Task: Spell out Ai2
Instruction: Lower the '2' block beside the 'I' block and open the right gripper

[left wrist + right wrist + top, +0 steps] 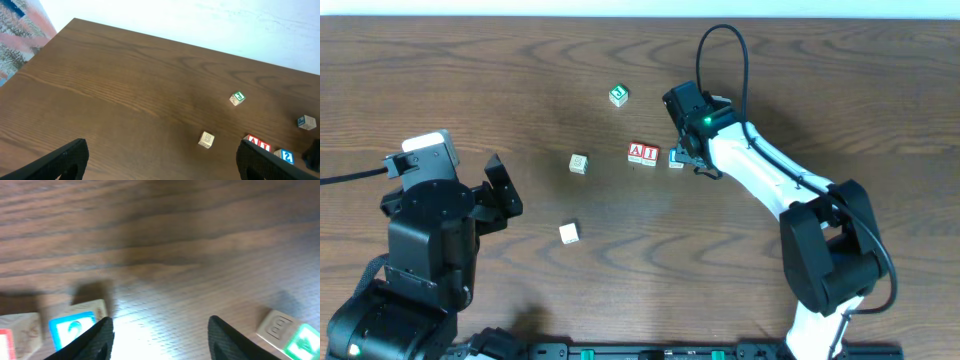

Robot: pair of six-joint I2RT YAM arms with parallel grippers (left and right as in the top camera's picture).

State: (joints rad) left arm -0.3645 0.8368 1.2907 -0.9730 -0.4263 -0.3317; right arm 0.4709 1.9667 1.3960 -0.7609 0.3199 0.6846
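Observation:
Two red blocks, A (637,153) and I (649,153), sit side by side mid-table. A blue 2 block (676,158) sits just right of them, a little apart. All three also show in the left wrist view: A and I (259,144), the 2 (286,156). My right gripper (692,156) hovers right beside the 2 block, open and empty. In the right wrist view the 2 block (75,325) lies just outside the left finger of the right gripper (160,337). My left gripper (502,190) is open and empty at the left, far from the blocks.
A green-lettered block (619,95) lies at the back, also in the left wrist view (292,332). A plain 5 block (579,163) and another pale block (569,233) lie left of the row. A blue-lettered block (306,121) shows in the left wrist view.

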